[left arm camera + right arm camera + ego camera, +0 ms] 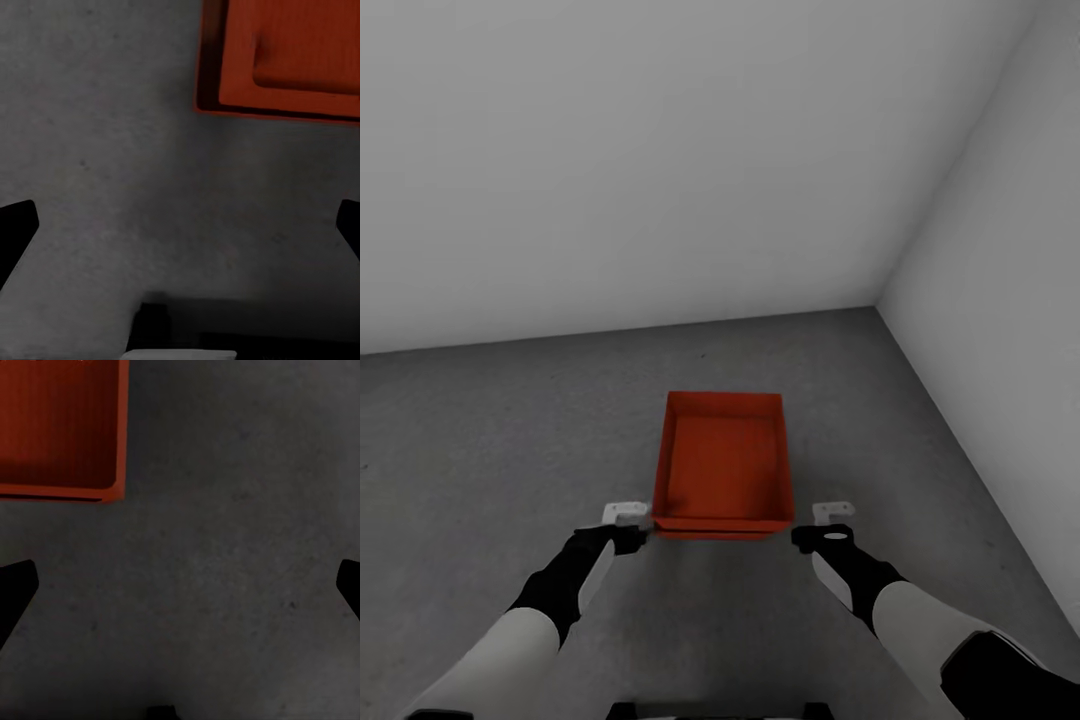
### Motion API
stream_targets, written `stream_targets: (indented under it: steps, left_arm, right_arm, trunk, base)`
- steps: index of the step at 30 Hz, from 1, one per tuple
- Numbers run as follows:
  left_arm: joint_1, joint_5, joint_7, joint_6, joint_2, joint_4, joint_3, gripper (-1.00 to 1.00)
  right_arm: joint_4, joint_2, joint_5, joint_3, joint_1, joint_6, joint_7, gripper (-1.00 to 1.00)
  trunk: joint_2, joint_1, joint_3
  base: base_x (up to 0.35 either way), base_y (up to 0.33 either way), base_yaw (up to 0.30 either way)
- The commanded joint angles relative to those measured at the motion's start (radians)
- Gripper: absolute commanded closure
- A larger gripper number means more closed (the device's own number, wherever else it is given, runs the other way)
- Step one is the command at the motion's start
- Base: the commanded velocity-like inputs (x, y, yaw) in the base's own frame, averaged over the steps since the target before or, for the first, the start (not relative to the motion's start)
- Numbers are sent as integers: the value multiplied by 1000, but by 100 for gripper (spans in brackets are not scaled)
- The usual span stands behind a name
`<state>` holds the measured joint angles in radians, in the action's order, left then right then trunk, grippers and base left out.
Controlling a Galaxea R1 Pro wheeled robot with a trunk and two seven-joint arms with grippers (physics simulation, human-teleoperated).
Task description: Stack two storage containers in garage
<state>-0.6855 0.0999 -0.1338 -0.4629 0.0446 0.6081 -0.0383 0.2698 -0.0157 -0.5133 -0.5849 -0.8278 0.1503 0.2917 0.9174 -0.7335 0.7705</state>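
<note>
Red bin (723,465) on grey floor (490,450), long axis pointing away, midway between spread left claw (628,526) and spread right claw (822,524), both empty, equally near.

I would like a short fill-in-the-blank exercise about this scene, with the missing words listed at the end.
1. The orange-red container rests on the dark grey ____.
2. In the head view, the container lies ____ the left end effector and the right end effector.
3. Both end effectors have their fingers spread wide, so they are ____.
4. The container's top has no lid, and nothing lies ____ it.

Missing words: floor; between; open; inside
</note>
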Motion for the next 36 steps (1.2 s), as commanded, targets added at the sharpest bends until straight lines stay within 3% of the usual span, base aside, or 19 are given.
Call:
stream_targets:
  steps: [1, 16, 23, 36]
  left_arm:
    - [0, 11, -8, -4, -4, -8, -3, -100]
    - [0, 15, -4, 8, -30, -144, 0, -100]
    - [0, 14, -4, 37, -38, -255, 0, -100]
    - [0, 20, 18, 57, -37, -270, 0, -100]
  right_arm:
    - [2, 0, -6, -9, -1, 6, 7, -100]
    - [-22, -3, -10, -7, -1, 8, 1, -100]
    - [-55, -4, -12, -6, 3, 8, -1, -100]
    - [-72, -1, -13, -6, 4, 8, -3, -100]
  trunk:
    - [1, 0, -1]
    - [1, 0, -24]
    - [1, 0, -34]
    - [1, 0, -36]
  base:
    - [-5, 0, 0]
    - [-1, 0, 0]
    - [0, 0, 0]
    - [0, 0, 0]
